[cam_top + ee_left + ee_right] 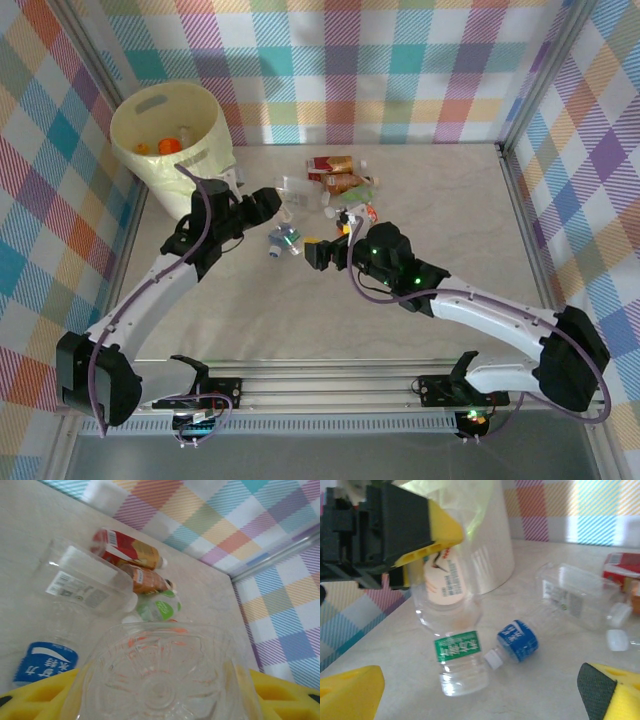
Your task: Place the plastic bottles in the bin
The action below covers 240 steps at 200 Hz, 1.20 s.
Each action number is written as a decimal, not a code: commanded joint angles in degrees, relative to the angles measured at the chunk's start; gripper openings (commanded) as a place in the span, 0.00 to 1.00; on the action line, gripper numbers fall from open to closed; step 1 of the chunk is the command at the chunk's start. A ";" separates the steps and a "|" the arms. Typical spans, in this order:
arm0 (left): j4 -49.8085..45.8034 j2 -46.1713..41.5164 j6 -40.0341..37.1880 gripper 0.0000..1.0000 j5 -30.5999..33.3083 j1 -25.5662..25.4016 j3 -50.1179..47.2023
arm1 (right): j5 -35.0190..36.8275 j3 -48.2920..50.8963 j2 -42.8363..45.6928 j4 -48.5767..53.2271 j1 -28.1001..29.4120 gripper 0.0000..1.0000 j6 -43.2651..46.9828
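Grip looks sound: the left gripper point(160, 700) is clamped on a clear bottle point(447, 580) above the loose bottles mid-table. Best to swing it far-left, clear the rim of the bin point(203, 150), and let go only above the opening. The right gripper point(480, 695), fingers wide apart and empty, hovers near a green-labelled bottle point(457, 652).
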<state>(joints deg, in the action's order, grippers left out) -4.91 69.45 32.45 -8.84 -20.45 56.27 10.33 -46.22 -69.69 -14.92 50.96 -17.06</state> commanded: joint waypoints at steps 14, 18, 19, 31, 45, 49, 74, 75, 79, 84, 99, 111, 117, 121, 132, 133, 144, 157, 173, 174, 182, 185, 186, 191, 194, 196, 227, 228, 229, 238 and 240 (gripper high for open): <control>-5.31 -1.51 -5.35 0.50 7.46 -0.38 7.02 | 10.94 4.28 3.54 -4.29 -0.83 1.00 -0.03; -5.72 -1.51 -5.95 0.50 8.05 -0.38 7.80 | 11.69 4.70 3.80 -5.05 -0.93 1.00 -0.14; -5.81 -1.47 -6.01 0.50 8.18 -0.38 7.97 | 11.89 4.81 3.87 -5.13 -0.94 1.00 -0.15; -7.06 -1.35 -7.52 0.50 10.45 -0.36 10.20 | 13.41 5.32 4.38 -6.23 -1.10 1.00 -0.39; -8.78 -0.87 -8.93 0.50 13.80 -0.25 13.32 | 14.02 5.35 4.55 -6.55 -1.32 1.00 -0.43; -9.18 -0.67 -9.56 0.49 14.68 -0.21 14.31 | 14.06 5.29 4.52 -6.61 -1.44 1.00 -0.39; -12.76 1.43 -14.11 0.49 17.02 0.28 21.34 | 13.98 5.15 4.26 -7.34 -1.65 1.00 0.57; -12.85 1.54 -14.27 0.49 17.15 0.30 21.60 | 14.04 5.16 4.23 -7.33 -1.65 1.00 0.60; -13.15 1.83 -15.00 0.49 17.63 0.36 22.62 | 14.10 5.15 4.21 -7.33 -1.65 1.00 0.78; -13.34 2.15 -15.84 0.48 18.12 0.47 23.79 | 14.27 5.17 4.21 -7.35 -1.68 1.00 0.72; -13.72 3.19 -18.18 0.48 20.02 0.97 27.19 | 14.17 5.65 4.39 -8.39 -1.73 1.00 1.20; -14.08 3.95 -19.62 0.48 21.09 1.67 30.02 | 13.57 6.20 4.48 -9.78 -1.74 1.00 1.77; -14.33 4.43 -20.19 0.48 21.32 2.08 31.46 | 13.40 6.31 4.46 -10.11 -1.74 1.00 2.05; -14.42 4.78 -20.64 0.48 21.32 2.43 32.50 | 13.36 6.34 4.56 -10.05 -1.74 1.00 2.20; -14.37 5.57 -21.64 0.48 21.80 3.24 34.89 | 13.40 6.37 4.72 -9.78 -1.74 1.00 2.35; -14.31 5.59 -21.73 0.48 21.82 3.32 35.06 | 13.40 6.35 4.73 -9.78 -1.74 1.00 2.41; -13.76 6.55 -22.56 0.48 22.16 4.41 37.12 | 13.48 6.62 4.98 -9.86 -1.74 1.00 2.57; -13.62 7.77 -23.21 0.48 22.24 5.83 39.81 | 13.65 6.75 5.09 -9.82 -1.74 1.00 2.62; -13.90 10.00 -23.56 0.48 22.66 7.65 43.59 | 13.75 6.29 5.09 -8.80 -1.74 1.00 2.47; -13.90 10.14 -23.57 0.48 22.74 7.76 43.80 | 13.75 6.22 5.09 -8.67 -1.74 1.00 2.47; -13.48 11.17 -23.57 0.48 23.38 8.50 45.14 | 13.80 5.94 5.09 -8.01 -1.74 1.00 2.43; -13.01 11.61 -23.57 0.48 23.63 8.79 45.49 | 13.80 5.92 5.15 -7.80 -1.74 1.00 2.45; -12.84 11.68 -23.57 0.48 23.71 8.86 45.54 | 13.78 5.94 5.16 -7.74 -1.74 1.00 2.46; -11.90 12.19 -23.41 0.48 24.04 9.37 45.79 | 13.76 5.87 5.13 -7.57 -1.74 1.00 2.47; -11.58 12.44 -23.32 0.48 24.13 9.68 46.01 | 13.75 5.91 5.22 -7.53 -1.74 1.00 2.40; -11.54 12.59 -23.27 0.48 24.20 9.89 46.10 | 13.75 5.95 5.28 -7.55 -1.74 1.00 2.34; -9.38 17.89 -23.76 0.49 26.83 13.41 52.70 | 14.01 6.26 5.62 -7.36 -1.73 1.00 2.05; -9.49 18.12 -23.71 0.49 26.84 13.63 53.01 | 14.02 6.29 5.62 -7.34 -1.73 1.00 2.04; -9.63 18.24 -23.68 0.49 26.90 13.74 53.30 | 14.02 6.30 5.66 -7.33 -1.74 1.00 2.03; -10.54 20.45 -22.10 0.49 26.75 15.60 55.79 | 14.17 6.31 5.79 -6.77 -1.74 1.00 1.90; -10.56 20.94 -21.69 0.49 26.44 16.07 56.25 | 14.19 6.27 5.79 -6.65 -1.74 1.00 1.82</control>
<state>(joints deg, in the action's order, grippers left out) -17.43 86.46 9.80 15.70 -8.32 106.39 23.53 -40.05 -65.34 -21.74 49.45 -15.55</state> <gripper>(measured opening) 0.577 0.996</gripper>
